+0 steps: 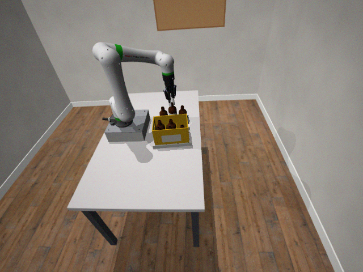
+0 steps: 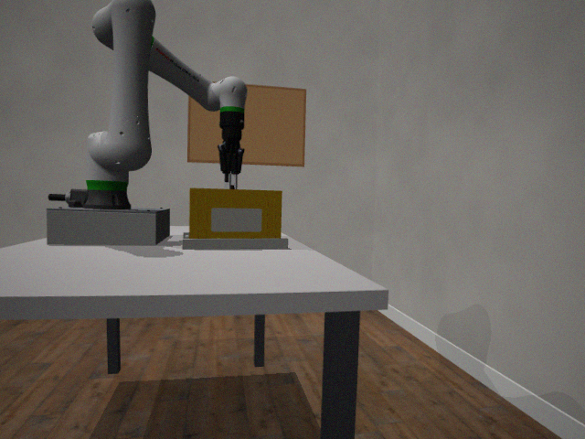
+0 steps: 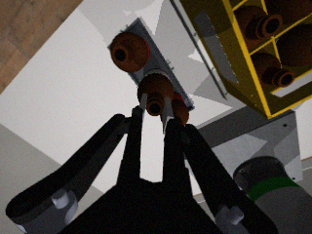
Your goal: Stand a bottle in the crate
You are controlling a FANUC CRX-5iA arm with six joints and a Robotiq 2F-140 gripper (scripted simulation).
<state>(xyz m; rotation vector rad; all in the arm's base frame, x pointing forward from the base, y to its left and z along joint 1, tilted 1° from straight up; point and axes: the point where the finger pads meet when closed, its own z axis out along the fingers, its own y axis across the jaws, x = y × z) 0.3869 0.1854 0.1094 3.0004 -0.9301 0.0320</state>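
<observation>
A yellow crate [image 1: 171, 130] stands on a flat grey tray [image 1: 173, 145] on the white table, and several brown bottles [image 1: 165, 124] stand in its cells. Behind the crate, three brown bottles stand in a row on the tray. My gripper [image 1: 171, 102] reaches straight down and is shut on the neck of the middle bottle [image 1: 172, 109]. In the wrist view my fingers clamp that bottle [image 3: 155, 97], with one neighbour [image 3: 129, 52] beyond it and the other [image 3: 180, 111] partly hidden by a finger. In the exterior view the crate [image 2: 235, 213] hides the bottles below my gripper [image 2: 232, 181].
The robot's grey base block [image 1: 127, 129] sits just left of the crate. The table's right edge runs close beside the tray. A brown board [image 2: 246, 124] hangs on the back wall.
</observation>
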